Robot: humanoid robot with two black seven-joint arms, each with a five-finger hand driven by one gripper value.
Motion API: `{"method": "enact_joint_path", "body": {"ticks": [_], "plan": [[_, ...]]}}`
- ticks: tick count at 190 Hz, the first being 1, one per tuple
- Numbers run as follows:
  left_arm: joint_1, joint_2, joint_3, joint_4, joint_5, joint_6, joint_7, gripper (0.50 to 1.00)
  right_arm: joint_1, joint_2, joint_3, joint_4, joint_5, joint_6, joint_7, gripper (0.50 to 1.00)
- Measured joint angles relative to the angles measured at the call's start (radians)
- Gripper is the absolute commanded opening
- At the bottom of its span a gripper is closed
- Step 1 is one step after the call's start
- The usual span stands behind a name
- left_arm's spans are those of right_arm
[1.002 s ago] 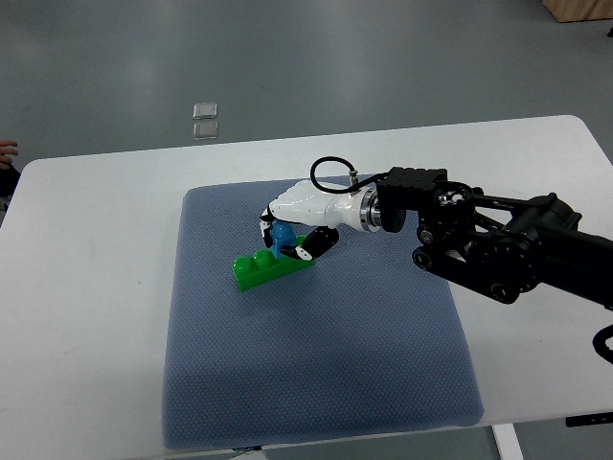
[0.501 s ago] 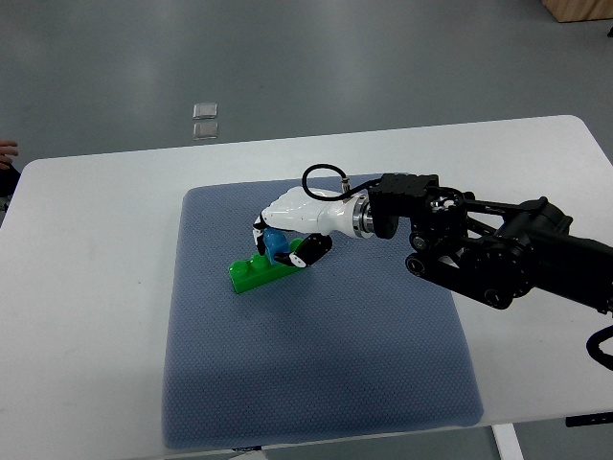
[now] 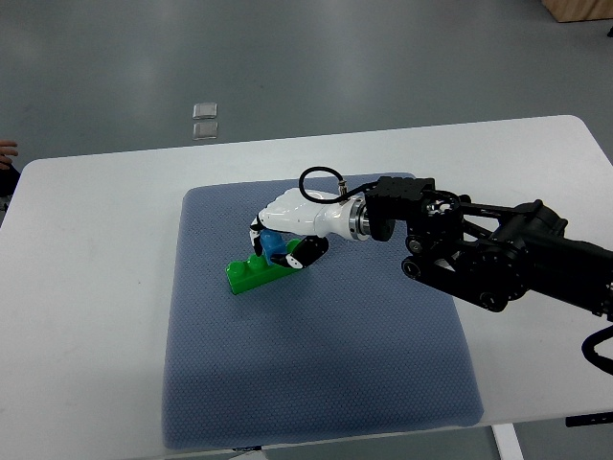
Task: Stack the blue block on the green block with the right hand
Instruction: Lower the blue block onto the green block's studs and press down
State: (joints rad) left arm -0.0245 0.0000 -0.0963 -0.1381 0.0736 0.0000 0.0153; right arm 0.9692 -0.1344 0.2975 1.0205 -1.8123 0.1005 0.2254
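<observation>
A green block (image 3: 247, 275) lies on the blue-grey mat (image 3: 316, 364), left of the mat's middle. On it, near its middle, rests a small blue block (image 3: 275, 244), mostly covered by my right hand (image 3: 283, 243), whose white fingers are curled around it. The right arm reaches in from the right edge. How firmly the blue block is seated on the green one is hidden by the fingers. The left arm is out of view.
The mat lies on a white table (image 3: 86, 316). Two small clear squares (image 3: 204, 119) sit on the grey floor beyond the table's far edge. A bit of a person's hand (image 3: 7, 149) shows at the left edge.
My right hand has shifted left with the blue block in it, and the green block has slid a little left and toward me with it.
</observation>
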Motion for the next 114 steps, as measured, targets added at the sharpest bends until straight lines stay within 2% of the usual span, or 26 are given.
{"method": "enact_joint_path", "body": {"ticks": [114], "plan": [[0.0,0.0,0.0,0.0,0.0,0.0,0.0,1.0,-0.023,0.023,0.0,-0.029,-0.02,-0.013,0.0,0.547]]}}
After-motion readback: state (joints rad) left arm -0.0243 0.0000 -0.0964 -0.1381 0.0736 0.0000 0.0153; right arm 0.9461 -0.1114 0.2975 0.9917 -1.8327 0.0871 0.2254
